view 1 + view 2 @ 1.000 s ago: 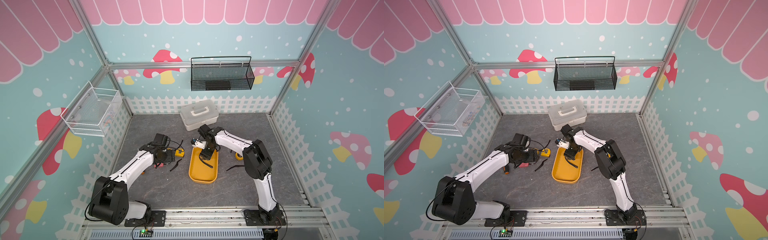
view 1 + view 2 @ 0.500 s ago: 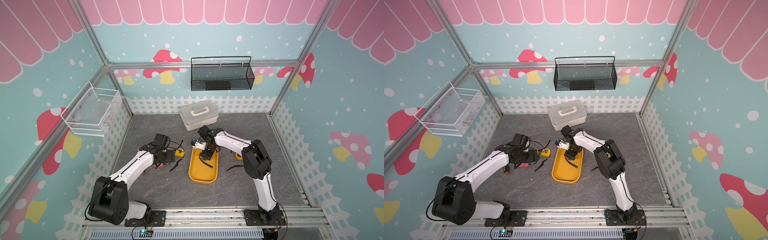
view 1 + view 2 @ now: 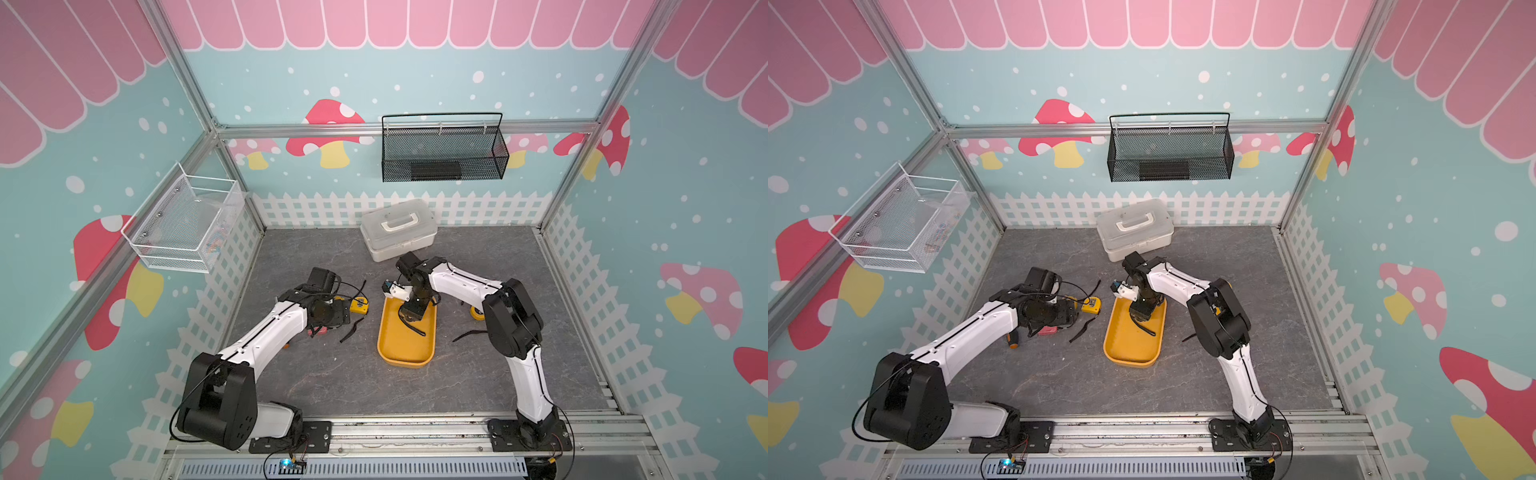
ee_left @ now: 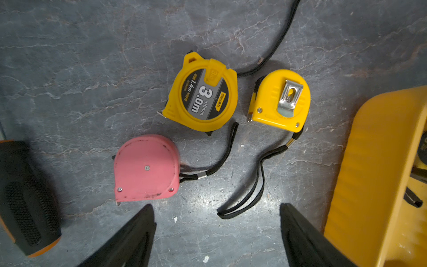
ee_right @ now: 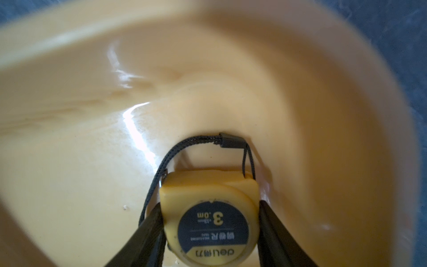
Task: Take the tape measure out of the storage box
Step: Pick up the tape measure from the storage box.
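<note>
The storage box (image 3: pixel 405 349) (image 3: pixel 1129 347) is an orange-yellow tub on the grey floor in both top views. My right gripper (image 3: pixel 409 316) (image 3: pixel 1139 316) reaches down into its far end. In the right wrist view the right gripper (image 5: pixel 210 207) is shut on a yellow tape measure (image 5: pixel 208 191) with a dark round "3.0m" label. Both black fingers (image 5: pixel 152 222) press its sides, and its black strap (image 5: pixel 196 141) lies on the tub floor. My left gripper (image 4: pixel 216 208) (image 3: pixel 338 318) hangs open over bare floor, left of the tub wall (image 4: pixel 374 175).
Three tape measures lie on the floor by the left gripper: a yellow one (image 4: pixel 203 97), a yellow one with a metal clip (image 4: pixel 280 101) and a pink one (image 4: pixel 146 168). A black-and-orange tool (image 4: pixel 25 196) lies beside them. A white lidded case (image 3: pixel 399 228) stands behind the tub.
The right gripper's jaws have closed onto the tape measure in the storage box. The left arm has not moved.
</note>
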Available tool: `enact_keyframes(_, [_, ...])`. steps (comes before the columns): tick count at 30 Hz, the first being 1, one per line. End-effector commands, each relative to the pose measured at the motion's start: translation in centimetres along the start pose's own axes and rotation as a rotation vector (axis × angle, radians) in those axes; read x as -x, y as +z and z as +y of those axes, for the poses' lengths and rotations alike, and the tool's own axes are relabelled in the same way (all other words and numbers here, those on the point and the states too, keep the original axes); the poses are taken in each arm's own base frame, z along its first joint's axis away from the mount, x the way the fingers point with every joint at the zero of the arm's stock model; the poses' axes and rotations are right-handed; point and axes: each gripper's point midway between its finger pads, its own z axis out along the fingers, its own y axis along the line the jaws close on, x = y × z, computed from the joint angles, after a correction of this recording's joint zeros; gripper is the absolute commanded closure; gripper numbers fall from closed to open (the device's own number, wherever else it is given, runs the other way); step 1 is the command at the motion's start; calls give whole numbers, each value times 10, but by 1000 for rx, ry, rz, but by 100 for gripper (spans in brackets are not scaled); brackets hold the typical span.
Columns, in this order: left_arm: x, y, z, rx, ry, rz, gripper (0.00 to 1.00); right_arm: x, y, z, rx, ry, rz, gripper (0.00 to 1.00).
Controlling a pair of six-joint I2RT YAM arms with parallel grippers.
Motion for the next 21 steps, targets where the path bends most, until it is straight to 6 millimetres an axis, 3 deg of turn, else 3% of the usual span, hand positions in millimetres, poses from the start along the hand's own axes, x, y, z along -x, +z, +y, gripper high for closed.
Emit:
enact_keyframes(1, [0, -4, -2, -13, -7, -18, 15, 8, -24, 2, -7, 8, -62, 49])
enact_keyframes(12, [0, -4, -2, -15, -6, -18, 15, 28, -93, -4, -46, 31, -210, 50])
enact_keyframes(17, [0, -4, -3, -17, -6, -16, 15, 33, -129, -21, -94, 70, -280, 51])
enact_keyframes(18, [0, -4, -3, -17, -7, -18, 15, 33, -151, -25, -124, 77, -320, 51])
enact_keyframes(21, [0, -4, -3, -18, -7, -16, 15, 28, -175, -40, -173, 113, -350, 51])
